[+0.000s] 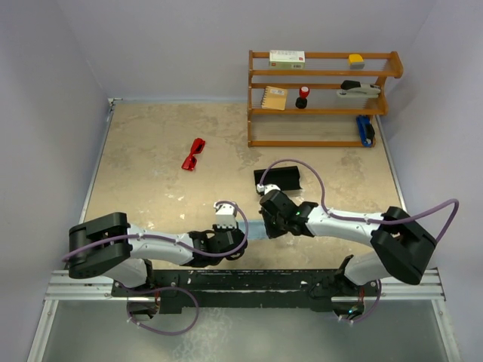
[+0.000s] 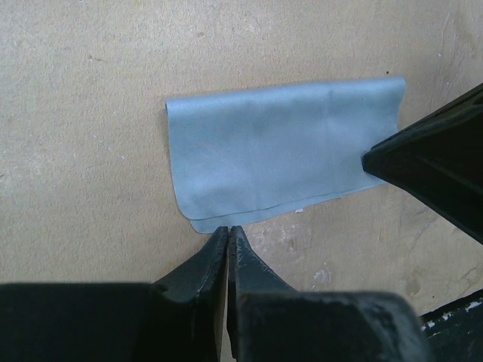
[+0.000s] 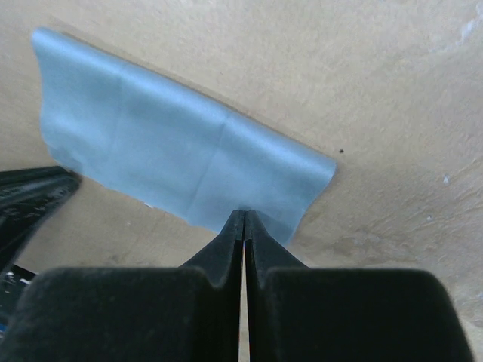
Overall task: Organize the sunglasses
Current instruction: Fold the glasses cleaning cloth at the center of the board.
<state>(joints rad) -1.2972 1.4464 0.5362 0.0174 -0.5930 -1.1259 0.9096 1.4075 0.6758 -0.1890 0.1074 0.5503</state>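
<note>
The red sunglasses (image 1: 195, 154) lie folded on the tan table, far left of the shelf and well away from both arms. A black case (image 1: 278, 179) lies mid-table. Between the two grippers a light blue cloth (image 2: 279, 151) lies flat, folded in half. My left gripper (image 2: 228, 230) is shut, its tips at the cloth's near edge. My right gripper (image 3: 244, 213) is shut too, its tips resting over the same edge, by the right corner. Whether either pinches the fabric does not show. In the top view the left gripper (image 1: 240, 245) and right gripper (image 1: 266, 220) nearly meet.
A wooden shelf (image 1: 324, 98) stands at the back right with a notebook, a box and small items on it. Grey walls enclose the table on three sides. The metal rail (image 1: 241, 283) with the arm bases runs along the near edge.
</note>
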